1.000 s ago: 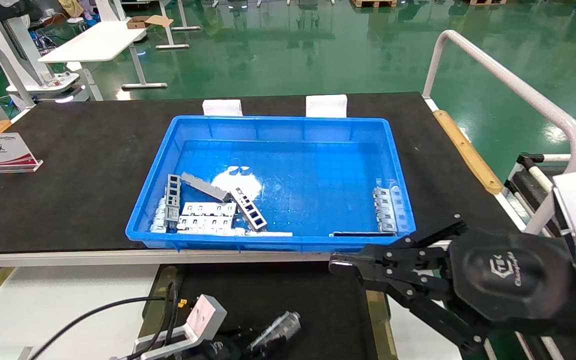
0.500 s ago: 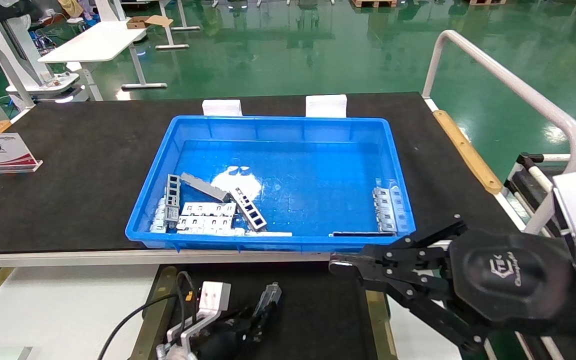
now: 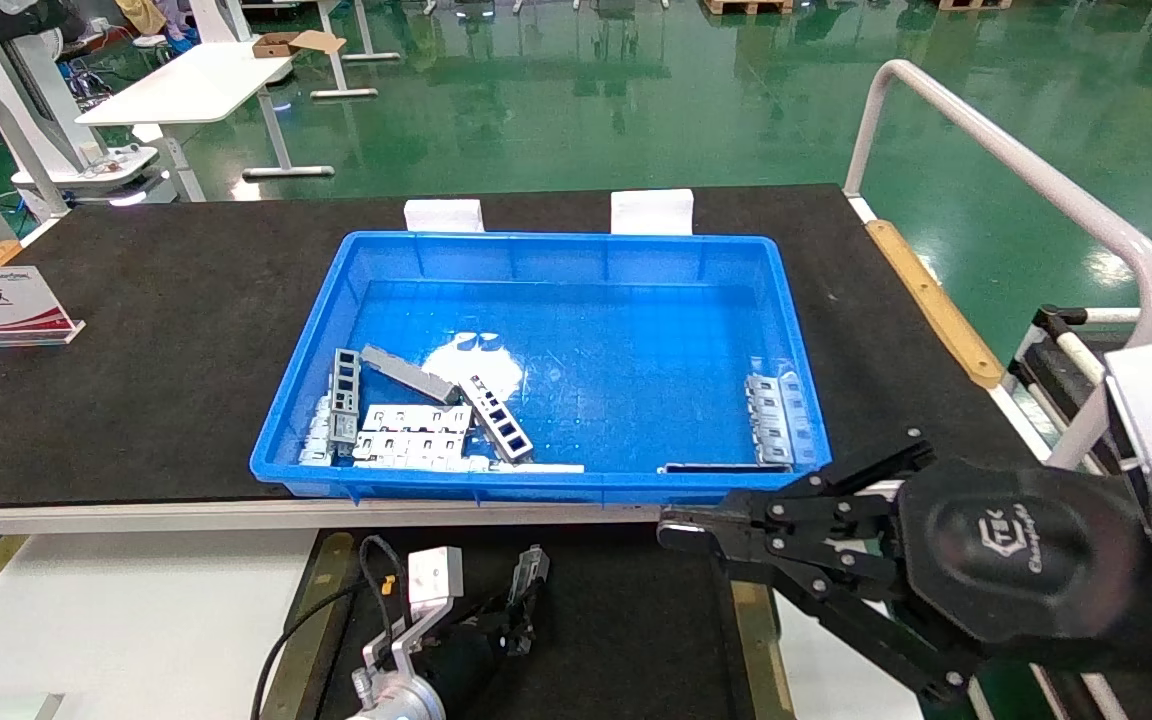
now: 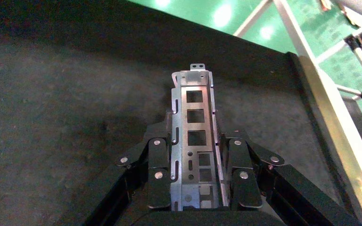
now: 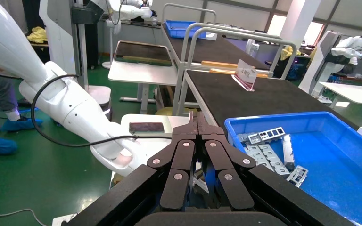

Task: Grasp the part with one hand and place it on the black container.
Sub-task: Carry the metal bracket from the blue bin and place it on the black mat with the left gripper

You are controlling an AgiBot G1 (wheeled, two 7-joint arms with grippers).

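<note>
Slim silver-grey metal part (image 4: pixel 195 141) with raised rims and a row of rectangular cut-outs, clamped in the left gripper (image 4: pixel 196 160) over the matte-black container (image 4: pixel 52 117).

The left wrist view shows the cut-outs and the brass-coloured strip (image 4: pixel 332 136) along the container's side; the head view shows the part only small and edge-on, in front of the blue plastic bin (image 3: pixel 556 255) of loose brackets on the black tabletop (image 3: pixel 136 300). The right gripper (image 3: pixel 681 530), fingers pressed together and empty, hovers beside the bin's near right corner.

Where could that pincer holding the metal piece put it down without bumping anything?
The left pincer grips the slim silver bracket over the flat matte-black tray; bare room lies between its brass strips. The bright blue plastic bin is crowded at its near-left corner.
</note>
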